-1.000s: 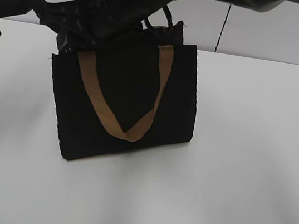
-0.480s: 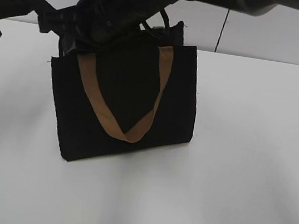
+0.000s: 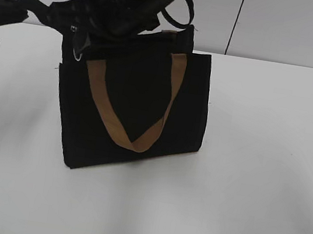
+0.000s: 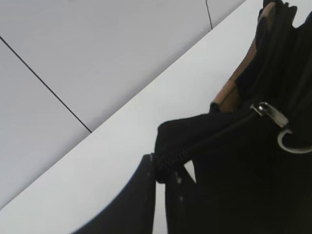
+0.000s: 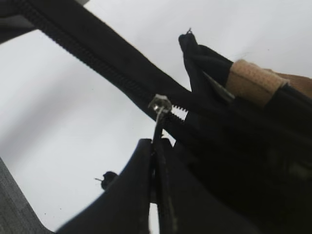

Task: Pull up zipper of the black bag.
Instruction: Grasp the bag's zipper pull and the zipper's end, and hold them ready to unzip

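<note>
The black bag (image 3: 134, 108) stands upright on the white table, with a tan strap handle (image 3: 109, 119) hanging down its front. Both arms crowd over its top left corner. In the left wrist view my left gripper (image 4: 161, 178) is shut on the end of the black zip track (image 4: 204, 141). The zipper (image 4: 270, 113) with its silvery ring sits further along the track. In the right wrist view my right gripper (image 5: 155, 161) is shut on the zipper (image 5: 160, 104) just below its slider. The ring also shows in the exterior view (image 3: 78, 52).
The white table (image 3: 255, 167) spreads round the bag on all sides. White wall panels (image 3: 287, 30) stand close behind it. A dark cable on my right arm loops above the bag's top edge.
Both grippers have barely moved. The bag's top left corner is pulled up, and the silvery ring now shows there.
</note>
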